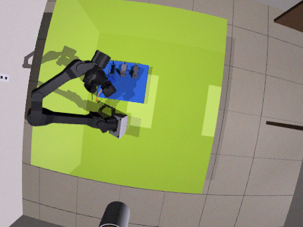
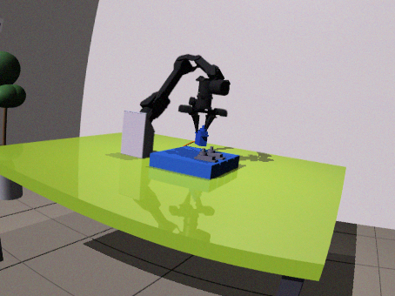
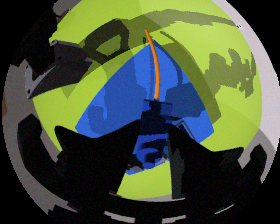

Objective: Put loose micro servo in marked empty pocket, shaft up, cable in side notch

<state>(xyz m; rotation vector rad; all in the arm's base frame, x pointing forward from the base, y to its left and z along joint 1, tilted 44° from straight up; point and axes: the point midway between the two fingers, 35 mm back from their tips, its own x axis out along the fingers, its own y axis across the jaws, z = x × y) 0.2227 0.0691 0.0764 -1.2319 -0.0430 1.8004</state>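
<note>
The blue micro servo (image 2: 201,138) (image 3: 157,111) is between the two fingers of my gripper (image 2: 202,130) (image 3: 154,126), which is shut on it. It hangs above the blue deck (image 1: 140,96) (image 2: 178,162) (image 3: 126,82), with a gap below it in the exterior view. There it looks roughly upright, slightly tilted, its narrower end up. Its orange cable (image 1: 98,97) (image 2: 189,144) (image 3: 157,70) sticks out to one side, away from the fingers. A dark outline on the deck, perhaps the marked pocket (image 3: 186,129), shows partly beside the right finger in the wrist view. The arm hides the fingertips in the top view.
Two grey servo-like parts (image 1: 123,69) (image 1: 135,71) stand on the deck near its far edge in the top view; grey parts (image 2: 210,156) also show in the exterior view. A pale upright box (image 1: 122,125) (image 2: 134,134) stands at the arm's base, beside the deck.
</note>
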